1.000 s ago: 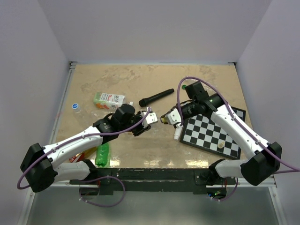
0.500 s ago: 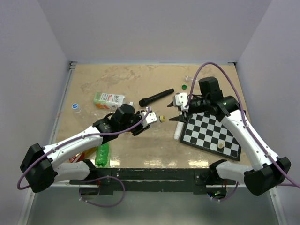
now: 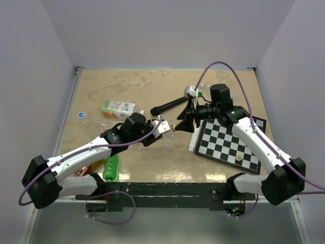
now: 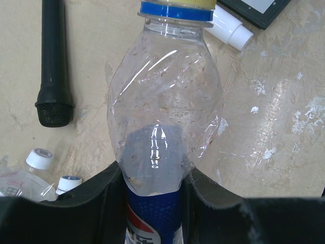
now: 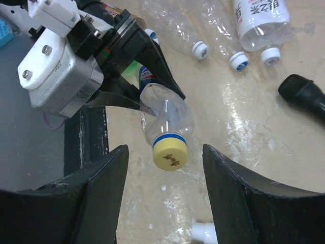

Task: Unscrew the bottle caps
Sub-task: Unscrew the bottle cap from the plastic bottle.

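Change noted: a second ago the right hand (image 5: 165, 152) sat closed on the yellow cap (image 5: 170, 155). It then let go, backed off toward the chessboard (image 3: 231, 142), and has now come back facing the cap with the wrist at a new angle. Its fingers are spread. In the right wrist view the cap sits between them with a clear gap on each side, touching neither.

We read this as a regrasp between turns, not a finish. The cap is on the neck, close against the blue ring below it, with no thread showing. We cannot tell from these views whether it has loosened at all.

Left hand (image 4: 152, 175): unchanged over the second, pinching the bottle (image 4: 162, 101) low on its body at the top of the Pepsi label, with both fingers pressed into the crinkled plastic. The bottle appears lifted off the tabletop (image 3: 132, 91), roughly level, neck pointing at the right hand.

Cap relative to right hand: centred between the fingers side to side, with its top face turned toward the wrist camera. Depth along the approach line is hard to judge; in the top view the fingertips are just beside the cap. Our judgement of the next move: close on the cap and twist again.
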